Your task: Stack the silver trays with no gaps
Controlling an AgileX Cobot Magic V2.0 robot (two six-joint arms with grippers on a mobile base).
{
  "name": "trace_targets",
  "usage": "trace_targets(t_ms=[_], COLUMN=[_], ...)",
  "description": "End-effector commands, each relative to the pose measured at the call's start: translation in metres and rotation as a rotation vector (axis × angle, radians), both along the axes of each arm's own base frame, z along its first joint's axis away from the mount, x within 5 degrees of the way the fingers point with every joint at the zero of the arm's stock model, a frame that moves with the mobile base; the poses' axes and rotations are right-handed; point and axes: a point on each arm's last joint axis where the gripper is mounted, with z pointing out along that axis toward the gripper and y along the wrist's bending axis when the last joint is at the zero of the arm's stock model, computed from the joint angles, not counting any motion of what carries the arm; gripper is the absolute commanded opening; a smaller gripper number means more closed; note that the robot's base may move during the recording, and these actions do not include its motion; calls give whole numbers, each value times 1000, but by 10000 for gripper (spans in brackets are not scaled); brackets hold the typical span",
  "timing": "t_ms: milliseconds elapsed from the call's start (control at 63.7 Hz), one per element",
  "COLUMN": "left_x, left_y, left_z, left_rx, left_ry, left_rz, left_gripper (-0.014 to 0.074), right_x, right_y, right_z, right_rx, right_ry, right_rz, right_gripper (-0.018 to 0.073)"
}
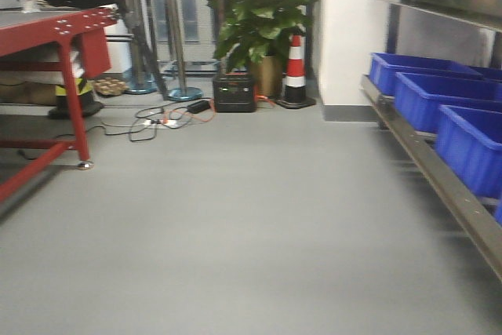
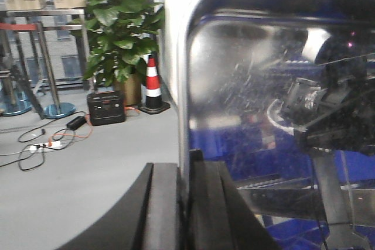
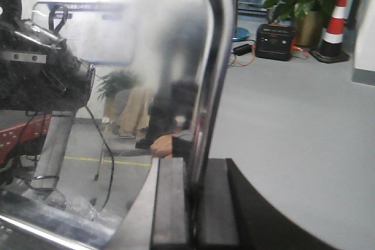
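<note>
In the left wrist view a mirror-shiny silver tray [image 2: 252, 86] stands on edge and fills the right half of the picture. My left gripper [image 2: 184, 171] is shut on its rim, one black finger on each side. In the right wrist view a silver tray [image 3: 146, 45] likewise stands upright, and my right gripper [image 3: 192, 165] is shut on its curved rim. Whether both grippers hold the same tray cannot be told. Each tray face reflects a robot arm and the room. Neither the trays nor the grippers show in the front view.
A red metal table [image 1: 55, 29] stands at the left. Blue plastic bins [image 1: 439, 100] sit on a steel shelf rail [image 1: 439, 186] along the right. Ahead are a potted plant [image 1: 263, 13], a traffic cone [image 1: 296, 68], a black power box [image 1: 234, 93] and floor cables [image 1: 165, 119].
</note>
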Motion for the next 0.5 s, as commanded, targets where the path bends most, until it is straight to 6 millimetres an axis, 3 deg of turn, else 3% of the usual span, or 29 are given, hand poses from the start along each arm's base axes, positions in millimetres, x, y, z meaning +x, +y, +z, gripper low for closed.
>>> trace_targets(t_ms=[0,486], left_x=[-4,-4], left_y=[-8,-8], left_z=[9,9], left_rx=[-23,-23], left_ry=[-80,-80], left_rz=[-60,-60], left_gripper=[-9,-9], right_x=[-21,-21], right_y=[39,39], right_z=[34,34], right_rx=[188,188], right_ry=[-339,-339], right_rz=[445,445], right_gripper=[-58,-58])
